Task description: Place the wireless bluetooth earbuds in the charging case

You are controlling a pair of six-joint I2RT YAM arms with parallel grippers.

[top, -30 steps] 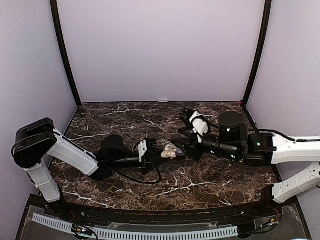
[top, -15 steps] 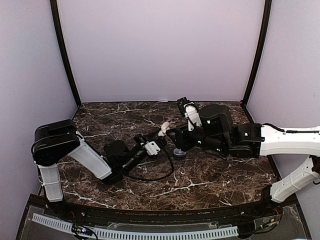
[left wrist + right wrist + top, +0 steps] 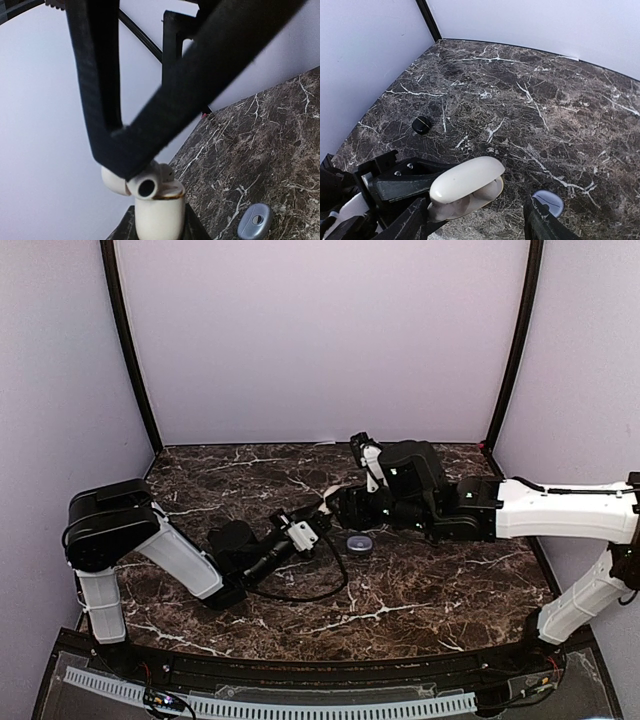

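My left gripper (image 3: 316,515) is shut on a white charging case (image 3: 160,212) and holds it upright above the table. The case's lid (image 3: 467,184) is hinged part open, with a white earbud (image 3: 169,173) seated inside. A white round piece with a dark hole (image 3: 145,188) sits at the case mouth; I cannot tell what it is. My right gripper (image 3: 342,505) is open, its jaws straddling the case, and one black finger (image 3: 150,115) rests on the lid side. The case also shows in the top view (image 3: 329,500).
A small blue-grey oval case (image 3: 358,543) lies on the marble table (image 3: 420,590) just right of the grippers; it also shows in the right wrist view (image 3: 548,202). A small round black item (image 3: 421,125) lies on the marble farther off.
The left gripper moved the white case back above the table a second ago. Since then the right gripper has shifted left and back over it, uncovering the blue-grey case.
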